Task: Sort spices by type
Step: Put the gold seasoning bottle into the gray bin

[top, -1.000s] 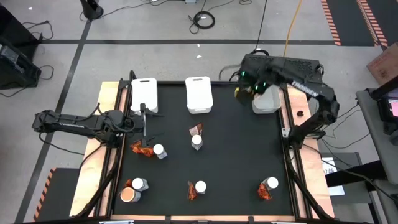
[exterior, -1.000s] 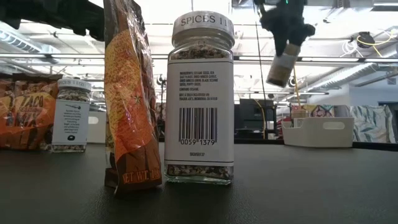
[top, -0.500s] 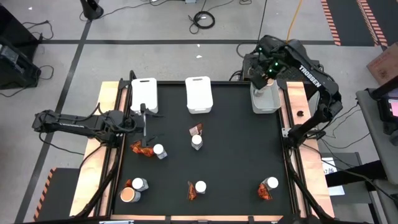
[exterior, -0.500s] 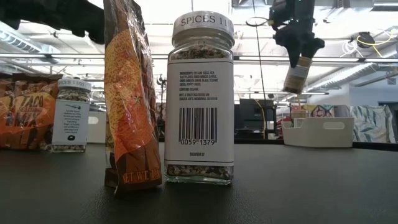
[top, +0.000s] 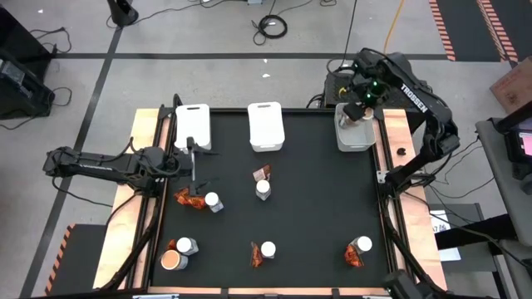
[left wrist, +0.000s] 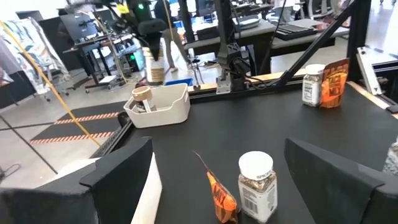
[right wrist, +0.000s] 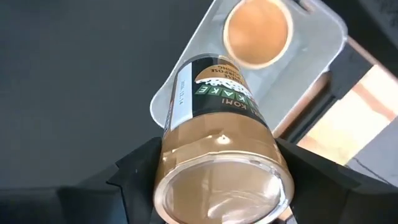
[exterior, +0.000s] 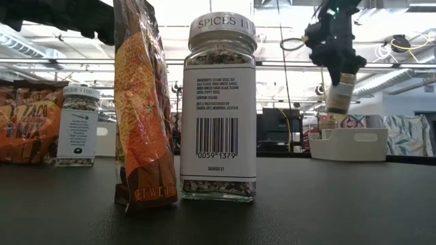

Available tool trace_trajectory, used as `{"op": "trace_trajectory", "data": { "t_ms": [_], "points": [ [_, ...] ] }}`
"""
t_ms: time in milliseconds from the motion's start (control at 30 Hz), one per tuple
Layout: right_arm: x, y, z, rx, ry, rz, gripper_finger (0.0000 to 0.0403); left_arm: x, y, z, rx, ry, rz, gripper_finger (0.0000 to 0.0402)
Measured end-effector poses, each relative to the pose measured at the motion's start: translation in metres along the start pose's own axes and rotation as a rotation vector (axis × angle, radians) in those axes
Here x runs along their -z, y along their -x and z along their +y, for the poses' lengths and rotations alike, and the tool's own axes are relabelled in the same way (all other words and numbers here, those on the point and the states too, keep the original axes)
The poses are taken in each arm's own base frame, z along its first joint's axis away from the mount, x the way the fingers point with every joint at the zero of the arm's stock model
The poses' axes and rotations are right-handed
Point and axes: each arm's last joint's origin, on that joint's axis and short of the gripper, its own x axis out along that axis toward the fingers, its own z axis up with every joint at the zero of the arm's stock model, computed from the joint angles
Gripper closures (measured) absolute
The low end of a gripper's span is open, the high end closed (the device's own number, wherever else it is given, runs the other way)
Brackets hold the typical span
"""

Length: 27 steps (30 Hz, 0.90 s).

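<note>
High view shows a black tabletop (top: pixel 316 208) with 3 white rectangular bins along its far edge. The right gripper (top: pixel 356 110) hangs over the far-right bin (top: pixel 356 139), its fingers clamped partway around a tan-topped tub (exterior: pixel 339 93): a short, smooth, glossy round container with a dark green label. That bin already holds 1 matching tub (right wrist: pixel 257 31), so this looks like the drop-off step; next, the tub should likely be lowered inside the bin's walls and let go.

The left gripper (top: pixel 192 156) waits at the table's left side, fingers spread wide and empty, near a crinkly red-orange sachet (top: pixel 190 199) and a clear, white-lidded jar (top: pixel 212 201). More sachets, jars and 1 tub (top: pixel 172 261) stand unsorted nearer the front.
</note>
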Motion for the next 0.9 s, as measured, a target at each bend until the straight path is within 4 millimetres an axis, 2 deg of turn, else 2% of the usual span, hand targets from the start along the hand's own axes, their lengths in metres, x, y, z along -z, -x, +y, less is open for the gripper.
{"op": "trace_trajectory", "data": {
  "t_ms": [167,400,567,900],
  "points": [
    [0.004,-0.015,-0.009,-0.005,0.017,0.064,0.0126,0.0,0.0,0.0,-0.006,-0.026,0.001,0.0034],
    [0.003,-0.019,-0.011,0.009,0.027,0.064,0.0126,-0.002,0.0,0.003,-0.027,-0.035,-0.017,0.0034],
    [-0.004,-0.025,-0.014,0.057,-0.055,0.07,0.0126,-0.002,0.0,0.003,-0.027,-0.037,-0.017,0.0034],
    [-0.024,-0.053,-0.011,0.125,-0.146,0.177,0.0126,-0.001,0.0,0.003,-0.027,-0.037,-0.016,0.0034]
  ]
}}
